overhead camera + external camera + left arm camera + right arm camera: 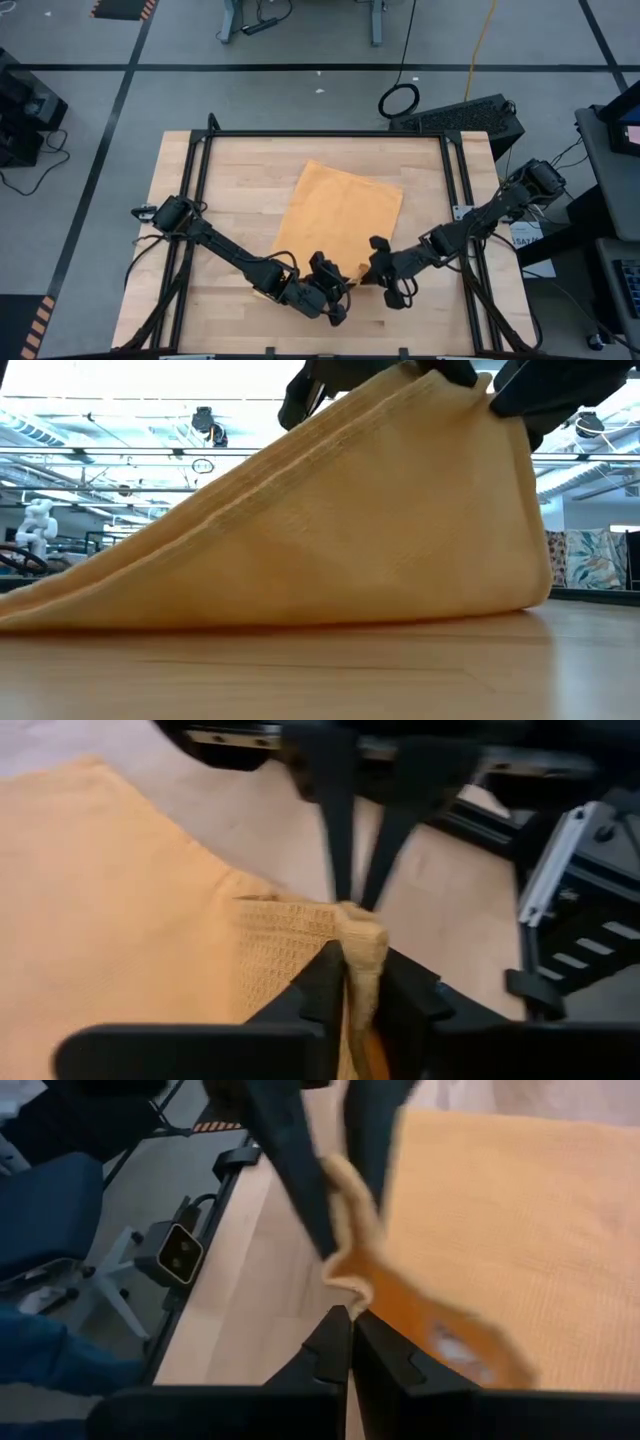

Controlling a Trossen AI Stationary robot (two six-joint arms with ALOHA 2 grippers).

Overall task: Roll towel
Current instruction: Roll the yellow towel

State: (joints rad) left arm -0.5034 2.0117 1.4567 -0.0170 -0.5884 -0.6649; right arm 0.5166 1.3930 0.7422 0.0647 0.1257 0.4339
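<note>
The mustard-yellow towel (335,215) lies at the middle of the wooden table, turned askew. Its near part is raised into a tent (380,510), and its far part rests flat on the wood. My left gripper (338,287) and my right gripper (372,270) meet tip to tip at the towel's near corner. Only the right is shut on it. In the left wrist view my own fingers (362,982) come from below and the right arm's fingers (358,870) from above, onto the same bunch of cloth. My left gripper is opening to let go of a bunched fold at the towel's near corner (362,935) between its two fingers, several layers. It comes slanting from the table's near left side. The corner is lifted clear, and the cloth slopes down from it to the table. My right gripper pinches the same near corner (345,1285) between its two fingers, right against the left gripper's fingertips. It comes slanting from the table's right side. A flap of cloth (440,1330) hangs slack beside the fingers, and the rest slopes down to the table.
A black frame (320,133) rims the tabletop. Bare wood lies left of the towel (230,200) and along the near edge (420,320). A black case (470,115) stands beyond the far right corner. A chair (50,1210) shows off the table.
</note>
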